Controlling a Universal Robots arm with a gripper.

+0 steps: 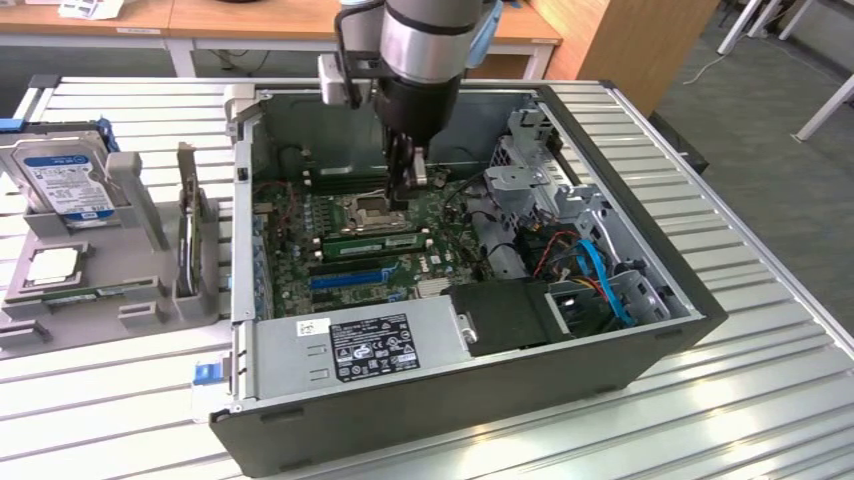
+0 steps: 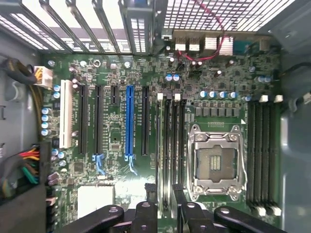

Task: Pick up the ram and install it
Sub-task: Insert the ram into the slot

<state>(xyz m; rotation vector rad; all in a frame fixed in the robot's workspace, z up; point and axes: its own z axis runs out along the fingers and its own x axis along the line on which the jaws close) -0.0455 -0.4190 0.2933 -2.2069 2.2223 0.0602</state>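
The ram (image 1: 376,241), a long green stick with dark chips, stands on edge in a slot on the motherboard (image 1: 441,215), just in front of the empty processor socket (image 1: 367,208). My gripper (image 1: 411,185) hangs low inside the open computer case (image 1: 641,250), over the socket's side and a little behind the ram. In the wrist view the gripper (image 2: 164,216) is open, its dark fingers (image 2: 146,213) straddling the memory slots (image 2: 167,145) beside the socket (image 2: 216,162). Nothing is gripped between them.
A power supply (image 1: 360,345) fills the case's front, and a drive cage (image 1: 527,190) with blue cables (image 1: 601,280) sits on the exterior view's right. Outside the case, at the exterior view's left, a grey fixture (image 1: 134,310) holds a hard drive (image 1: 60,185) and a silver processor chip (image 1: 54,265).
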